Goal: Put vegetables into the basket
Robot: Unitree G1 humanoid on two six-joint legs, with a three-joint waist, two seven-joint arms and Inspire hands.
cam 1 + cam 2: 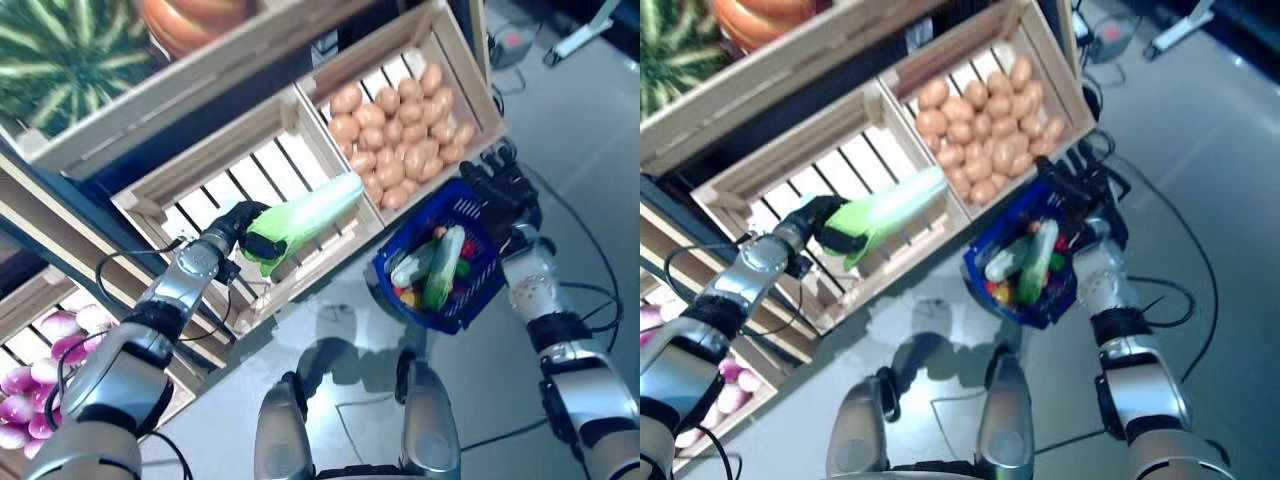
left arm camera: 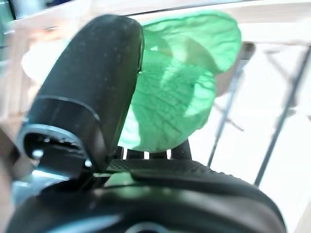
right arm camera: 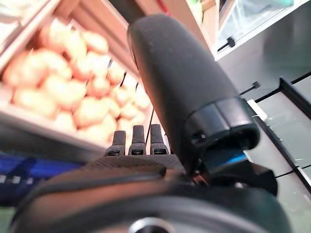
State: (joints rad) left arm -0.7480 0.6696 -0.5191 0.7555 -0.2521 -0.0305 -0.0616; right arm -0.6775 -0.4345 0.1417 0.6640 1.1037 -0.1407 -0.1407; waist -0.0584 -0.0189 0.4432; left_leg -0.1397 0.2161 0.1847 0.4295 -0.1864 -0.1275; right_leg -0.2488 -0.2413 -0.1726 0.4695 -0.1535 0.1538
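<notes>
over the basket's edge, right hand [image 1: 505, 185] fingers in view.

One blue basket [image 1: 478, 215]. Three cabbages [image 1: 305, 220], long and pale green. Two slatted wooden crates on the same shelf level: one [image 1: 180, 185] otherwise bare, one [image 1: 452, 45] filled with potatoes [image 1: 395, 130], too many to count. One watermelon [image 1: 60, 55]. One pumpkin [image 1: 190, 20]. Two hands: left hand [image 1: 245, 228], right hand [image 1: 505, 185].
</notes>
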